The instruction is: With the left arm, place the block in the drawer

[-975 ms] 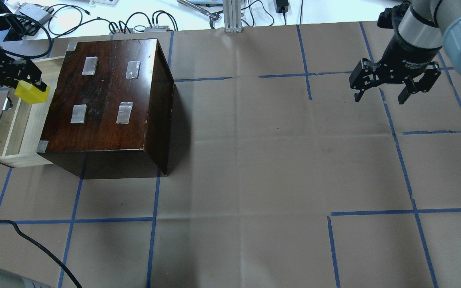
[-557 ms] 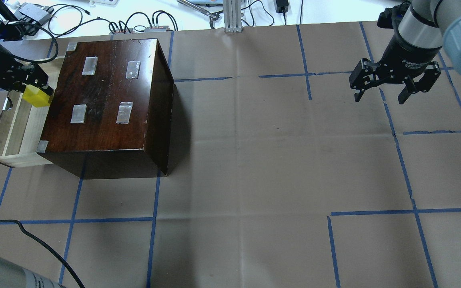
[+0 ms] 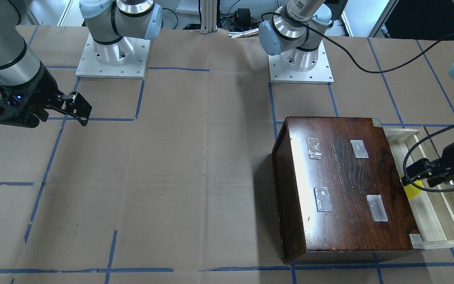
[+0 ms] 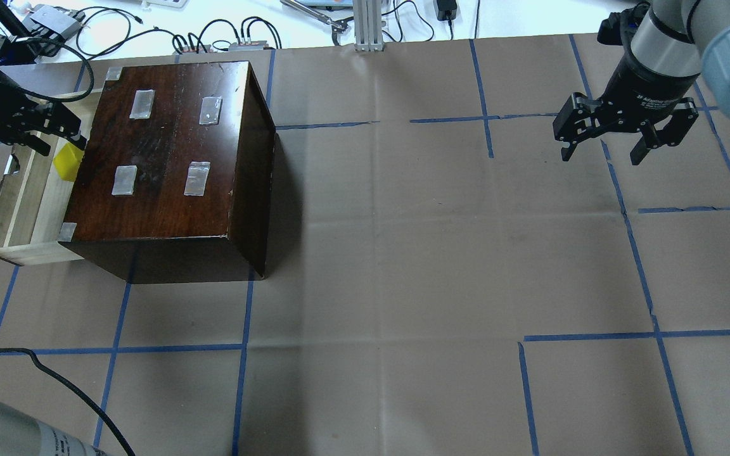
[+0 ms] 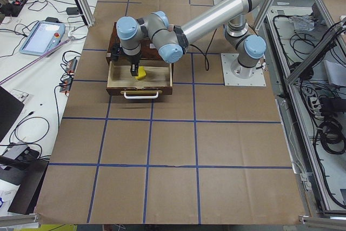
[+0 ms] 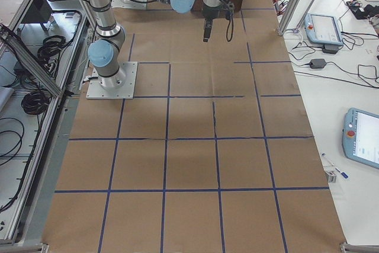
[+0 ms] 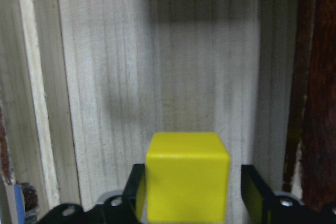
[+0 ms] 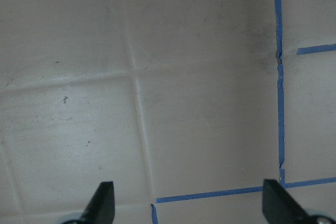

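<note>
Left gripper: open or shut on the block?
Open: left wrist view shows a gap between the block and one finger of the left gripper, over the drawer.

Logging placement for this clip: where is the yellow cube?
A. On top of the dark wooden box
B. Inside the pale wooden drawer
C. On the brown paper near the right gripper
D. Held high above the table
B: the yellow cube is down inside the pale wooden drawer, right beside the dark wooden box; the left wrist view shows the drawer's floor behind it.
</note>
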Motion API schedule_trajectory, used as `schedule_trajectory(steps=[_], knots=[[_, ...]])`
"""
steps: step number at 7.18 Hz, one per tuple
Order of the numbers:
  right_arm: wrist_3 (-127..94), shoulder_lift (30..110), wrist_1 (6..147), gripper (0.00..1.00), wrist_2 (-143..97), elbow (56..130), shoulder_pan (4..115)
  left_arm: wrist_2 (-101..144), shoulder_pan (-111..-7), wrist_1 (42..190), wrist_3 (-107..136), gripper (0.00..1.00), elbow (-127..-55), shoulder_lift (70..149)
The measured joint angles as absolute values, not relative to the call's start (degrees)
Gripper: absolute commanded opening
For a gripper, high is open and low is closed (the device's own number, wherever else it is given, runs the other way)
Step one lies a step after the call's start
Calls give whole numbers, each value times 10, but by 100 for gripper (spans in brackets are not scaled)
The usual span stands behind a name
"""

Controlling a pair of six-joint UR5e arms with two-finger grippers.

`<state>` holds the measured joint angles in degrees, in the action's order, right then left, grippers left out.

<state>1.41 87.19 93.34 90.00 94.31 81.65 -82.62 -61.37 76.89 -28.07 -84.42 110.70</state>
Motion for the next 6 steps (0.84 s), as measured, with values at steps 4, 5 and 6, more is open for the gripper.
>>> schedule_trajectory(steps=[4,5,6], knots=[[14,872,933,100,900,943,817,-857,-614,783,-270,98,-830,1077],[14,872,933,100,900,943,816,-860,-615,788,-256,98,-833,1064],[14,872,933,100,900,943,817,-860,-618,796,-237,98,-836,1049]])
